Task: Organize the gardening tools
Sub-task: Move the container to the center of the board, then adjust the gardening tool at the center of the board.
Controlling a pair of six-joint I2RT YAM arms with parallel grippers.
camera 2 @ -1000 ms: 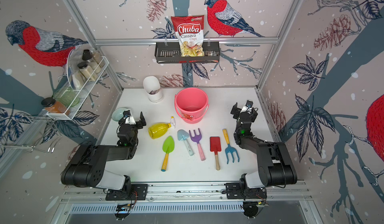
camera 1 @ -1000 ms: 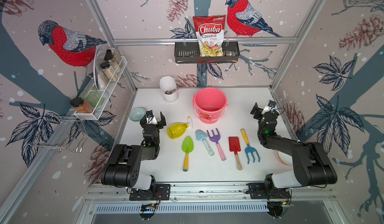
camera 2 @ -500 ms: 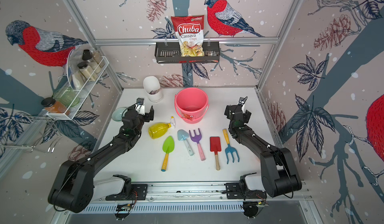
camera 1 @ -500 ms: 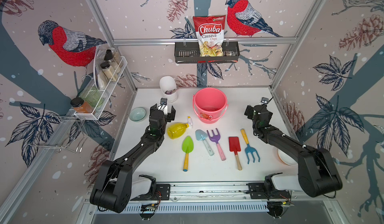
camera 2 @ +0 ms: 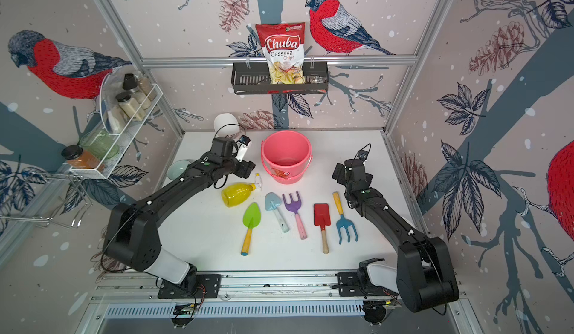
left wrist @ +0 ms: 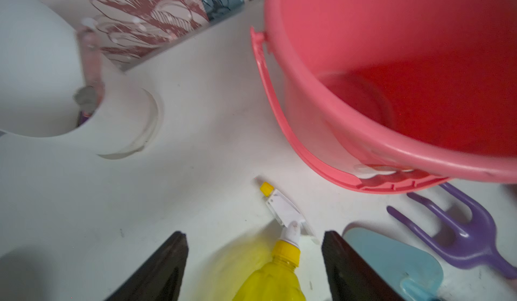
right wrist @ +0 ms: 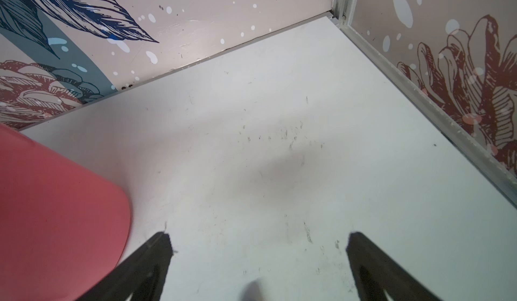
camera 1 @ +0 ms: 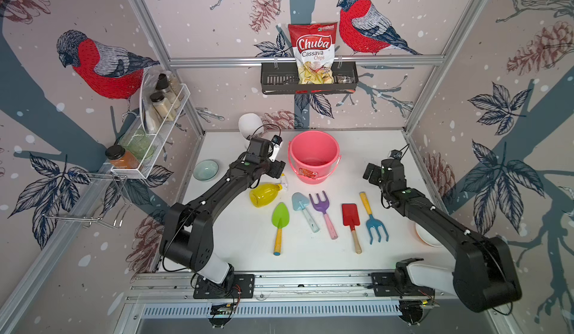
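The gardening tools lie on the white table in both top views. A yellow spray bottle (camera 1: 264,194) (camera 2: 237,194) rests on its side, and beside it are a green shovel (camera 1: 279,222), a light-blue shovel (camera 1: 301,205), a purple fork (camera 1: 323,210), a red shovel (camera 1: 351,216) and a blue fork (camera 1: 375,225). My left gripper (camera 1: 276,169) (left wrist: 253,238) hovers open, with the spray bottle's (left wrist: 274,274) neck between its fingers (left wrist: 167,263) and touching neither. My right gripper (camera 1: 371,172) (right wrist: 257,238) hangs open over bare table (right wrist: 279,117), right of the pink bucket (camera 1: 313,155).
The pink bucket (left wrist: 363,134) stands empty just behind the tools. A white cup (camera 1: 250,124) and a teal bowl (camera 1: 205,170) sit at the back left. Another bowl (camera 1: 425,233) is partly under the right arm. Racks hang on the left and back walls.
My left arm has stretched out and swung right, bringing its gripper over the spray bottle's neck, its jaws slightly narrower. My right gripper has drifted left toward the bucket.
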